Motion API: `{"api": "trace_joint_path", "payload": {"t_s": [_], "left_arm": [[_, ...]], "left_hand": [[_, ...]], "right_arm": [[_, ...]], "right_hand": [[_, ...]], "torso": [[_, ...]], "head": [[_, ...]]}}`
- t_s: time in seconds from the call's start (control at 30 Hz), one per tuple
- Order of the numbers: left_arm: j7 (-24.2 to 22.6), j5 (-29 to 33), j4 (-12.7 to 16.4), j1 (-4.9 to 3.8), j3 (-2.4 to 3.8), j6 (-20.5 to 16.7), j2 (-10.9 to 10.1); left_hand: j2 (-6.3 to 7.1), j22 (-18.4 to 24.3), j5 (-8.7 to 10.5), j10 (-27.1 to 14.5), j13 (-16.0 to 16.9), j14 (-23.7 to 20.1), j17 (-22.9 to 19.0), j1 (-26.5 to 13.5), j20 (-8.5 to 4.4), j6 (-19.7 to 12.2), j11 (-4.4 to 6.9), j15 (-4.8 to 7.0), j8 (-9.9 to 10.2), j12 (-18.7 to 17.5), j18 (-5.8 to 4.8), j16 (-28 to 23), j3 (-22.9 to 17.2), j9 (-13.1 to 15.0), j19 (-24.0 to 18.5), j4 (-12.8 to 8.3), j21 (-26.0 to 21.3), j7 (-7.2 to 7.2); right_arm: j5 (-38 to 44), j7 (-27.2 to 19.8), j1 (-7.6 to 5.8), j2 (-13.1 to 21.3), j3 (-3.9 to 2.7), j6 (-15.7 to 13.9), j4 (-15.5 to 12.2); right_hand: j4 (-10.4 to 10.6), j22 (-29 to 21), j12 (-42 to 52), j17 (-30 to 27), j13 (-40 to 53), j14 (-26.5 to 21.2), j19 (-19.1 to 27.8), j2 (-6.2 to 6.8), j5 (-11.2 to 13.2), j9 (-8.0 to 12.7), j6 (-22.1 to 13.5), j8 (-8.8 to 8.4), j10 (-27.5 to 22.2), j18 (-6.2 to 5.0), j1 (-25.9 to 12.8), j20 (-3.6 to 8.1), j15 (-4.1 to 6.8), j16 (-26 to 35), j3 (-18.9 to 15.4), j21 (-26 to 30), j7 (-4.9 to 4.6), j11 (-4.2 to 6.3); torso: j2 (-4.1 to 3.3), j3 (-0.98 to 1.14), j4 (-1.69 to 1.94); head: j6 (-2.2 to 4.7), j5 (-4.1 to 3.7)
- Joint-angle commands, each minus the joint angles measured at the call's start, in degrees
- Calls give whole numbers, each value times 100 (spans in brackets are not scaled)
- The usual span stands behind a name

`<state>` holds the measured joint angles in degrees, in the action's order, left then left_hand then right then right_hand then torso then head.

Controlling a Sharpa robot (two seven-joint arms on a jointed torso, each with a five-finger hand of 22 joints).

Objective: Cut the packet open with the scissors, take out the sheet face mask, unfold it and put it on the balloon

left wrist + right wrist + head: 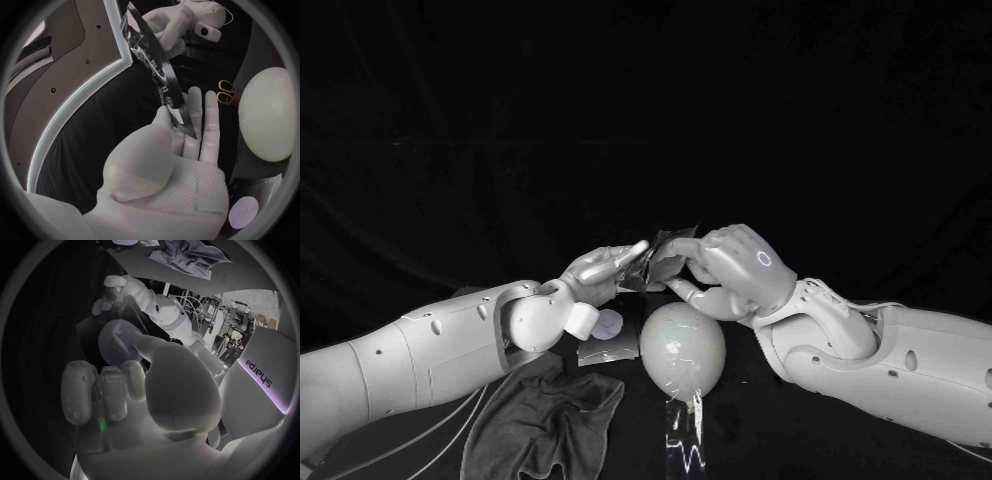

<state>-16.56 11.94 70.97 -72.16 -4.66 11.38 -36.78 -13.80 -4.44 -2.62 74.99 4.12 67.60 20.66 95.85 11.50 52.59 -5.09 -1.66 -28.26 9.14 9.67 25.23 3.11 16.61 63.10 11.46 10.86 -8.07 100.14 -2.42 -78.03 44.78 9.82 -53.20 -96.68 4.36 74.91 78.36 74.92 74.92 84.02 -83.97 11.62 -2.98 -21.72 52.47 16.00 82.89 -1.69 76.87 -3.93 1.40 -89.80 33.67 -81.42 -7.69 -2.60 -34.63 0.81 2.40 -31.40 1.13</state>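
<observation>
The left hand (606,268) and right hand (737,262) both pinch the packet (661,252), held raised above the balloon (682,350); uneven pulling could strip it from one grip and drop it.

A black backdrop (646,100) takes up the whole upper half of the frame, with a few faint creases at upper left. Below it the black table (790,445) spreads across the lower frame; where the two meet is hard to tell. The light is dim, strongest at lower centre.
</observation>
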Motion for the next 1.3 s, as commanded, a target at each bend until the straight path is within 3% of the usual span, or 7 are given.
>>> {"api": "trace_joint_path", "payload": {"t_s": [0.03, 0.13, 0.27, 0.5, 0.67, 0.8, 1.3], "left_arm": [[-163, -135, 31, -4, 8, -336, 5], [-165, -179, 40, -3, 8, -416, 3], [-165, -211, 49, -3, 8, -530, -1], [-163, -258, 58, -3, 8, -666, -4], [-151, -317, 69, -3, 8, -706, -2], [-128, -351, 73, -3, 8, -753, 1], [-31, -464, 59, -3, 8, -1010, -14]], "left_hand": [[43, -8, -22, 186, 15, 69, 79, -19, -29, -65, 121, 20, -201, 35, 88, 53, -347, 141, 85, -172, 43, 37], [91, -10, -22, 237, 25, 107, 142, -40, -55, -119, 132, 37, -279, 47, 91, 72, -457, 255, 135, -127, 61, 47], [182, -6, -21, 276, 37, 144, 227, -76, -81, -200, 143, 50, -384, 50, 89, 70, -655, 428, 182, -55, 70, 56], [389, 4, -21, 332, 76, 205, 387, -176, -110, -341, 158, 70, -555, 81, 87, 62, -1113, 760, 253, 92, 76, 66], [493, 4, -21, 347, 107, 241, 466, -237, -127, -408, 164, 81, -627, 118, 87, 72, -1353, 915, 296, 149, 85, 68], [678, 12, -20, 338, 157, 252, 579, -362, -138, -483, 168, 86, -712, 169, 85, 61, -1748, 1139, 326, 227, 78, 69], [927, 5, -18, 332, 286, 298, 787, -623, -170, -606, 177, 101, -837, 327, 84, 102, -2402, 1514, 414, 244, 97, 71]], "right_arm": [[-26, 250, -1, -2, -4, 370, -4], [8, 338, -1, 3, -3, 491, -20], [69, 459, -1, 15, -2, 653, -64], [210, 698, -1, 36, -1, 899, -146], [342, 938, -1, 30, -1, 1068, -211], [420, 1101, -1, 23, -1, 1119, -257], [548, 1357, -1, 104, -1, 1168, -508]], "right_hand": [[46, 1236, -18, 1508, 648, 598, -111, 137, 21, 65, -134, -123, 0, -24, -29, -82, -76, -20, -35, 18, -43, -65], [51, 1243, 23, 1508, 678, 598, -122, 165, 21, 92, -161, -168, 22, -20, -34, -99, -79, -20, -51, -2, -11, -49], [70, 1268, 126, 1508, 754, 598, -166, 183, 21, 148, -128, -240, 86, -16, -24, -41, 89, -20, -100, -78, 155, 176], [91, 1315, 310, 1508, 886, 598, -254, 208, 20, 201, -178, -326, 213, 19, -34, 51, 193, -20, -184, -229, 280, 287], [85, 1342, 459, 1508, 994, 598, -305, 209, 19, 243, -256, -399, 312, 40, -7, 99, 240, -20, -220, -318, 342, 338], [64, 1361, 515, 1508, 1036, 598, -341, 186, 18, 276, -318, -454, 349, 55, 44, 137, 277, -20, -218, -381, 384, 375], [9, 1461, 908, 1508, 1322, 598, -520, 129, 18, 341, -410, -552, 580, 132, 120, 263, 413, -20, -224, -704, 521, 481]], "torso": [[1, 1, 0], [-2, 0, -2], [-1, 2, -1], [0, 2, 0], [-1, 3, 1], [-3, 2, 5], [0, 2, -1]], "head": [[5, 1], [6, -3], [6, -7], [11, -15], [12, -30], [9, -56], [4, -92]]}}
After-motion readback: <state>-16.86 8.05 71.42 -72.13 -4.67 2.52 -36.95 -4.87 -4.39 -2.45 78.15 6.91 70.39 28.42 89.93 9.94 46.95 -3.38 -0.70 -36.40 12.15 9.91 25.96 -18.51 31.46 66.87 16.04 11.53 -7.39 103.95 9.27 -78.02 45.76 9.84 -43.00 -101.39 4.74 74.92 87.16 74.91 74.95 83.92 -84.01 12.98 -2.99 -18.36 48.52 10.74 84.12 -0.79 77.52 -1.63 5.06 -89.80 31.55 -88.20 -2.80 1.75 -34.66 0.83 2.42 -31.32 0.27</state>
